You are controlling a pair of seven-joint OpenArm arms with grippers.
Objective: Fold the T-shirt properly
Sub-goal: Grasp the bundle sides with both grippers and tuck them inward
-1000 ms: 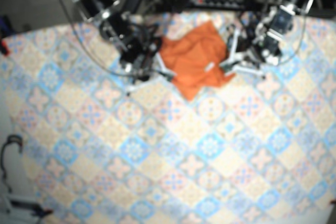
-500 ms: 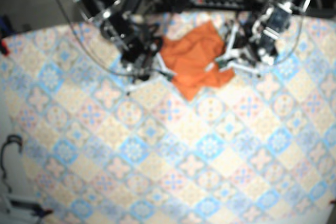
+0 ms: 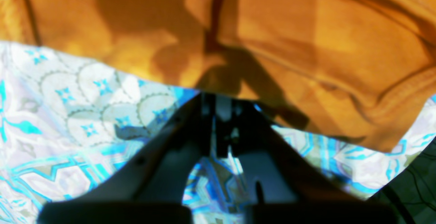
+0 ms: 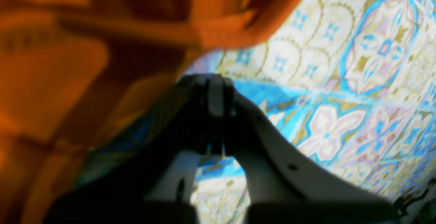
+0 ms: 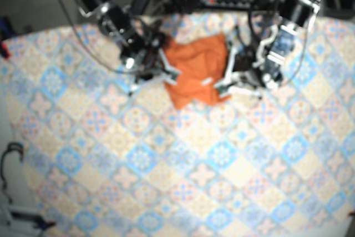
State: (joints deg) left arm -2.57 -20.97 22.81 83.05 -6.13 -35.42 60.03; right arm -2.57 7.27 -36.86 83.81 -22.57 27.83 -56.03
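Left wrist: the left hand is pressed together at the orange T-shirt's hem; I cannot tell whether it has caught any cloth.

Right wrist: the right hand is pressed together beside another edge.

Base: the T-shirt lies crumpled between the 2 hands on the counter's far side. It looks soft, light and limp, so it is probably best pinched at its corners.

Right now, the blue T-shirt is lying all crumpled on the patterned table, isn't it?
Not quite. The T-shirt is orange, not blue, as the base view shows. It is lying all crumpled on the patterned table.
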